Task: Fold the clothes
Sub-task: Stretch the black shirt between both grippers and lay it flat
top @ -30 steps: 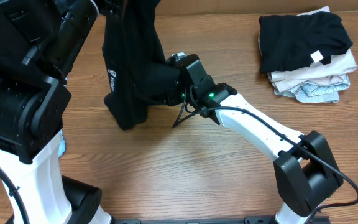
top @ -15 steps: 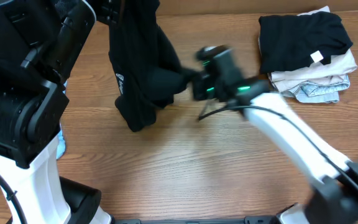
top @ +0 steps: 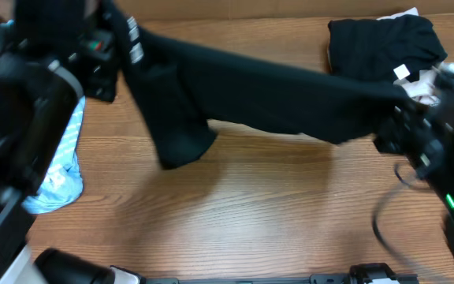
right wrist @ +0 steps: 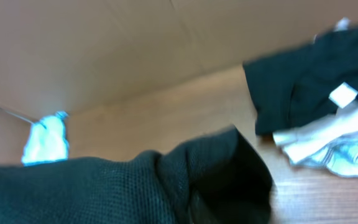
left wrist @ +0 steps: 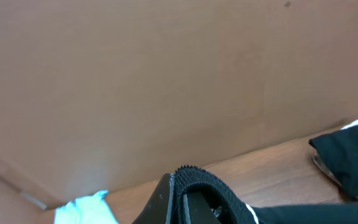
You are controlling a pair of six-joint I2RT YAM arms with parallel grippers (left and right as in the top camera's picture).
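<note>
I had the black T-shirt (top: 274, 99) strung out in the air across the far half of the table (top: 251, 221), one end at the L gripper (top: 124, 43) top left, the other at the R gripper (top: 392, 118) far right. Both claws read as clamped on the shirt: cloth ran taut betw. them, though the fingers themselves were buried under fabric in both wrist cams, so I couldn't see the tips. A thick bunch of the shirt sagged down below the L end; couldn't tell if it touched the wood. The light blue T-shirt (top: 57, 166) lay crumpled at the table's left edge, well apart from the black one. The stack of folded clothes (top: 385, 43), black on top w/ pale layers under, sat in the far right corner, just beside the R gripper. R side of the overhead view was motion-blurred.
</note>
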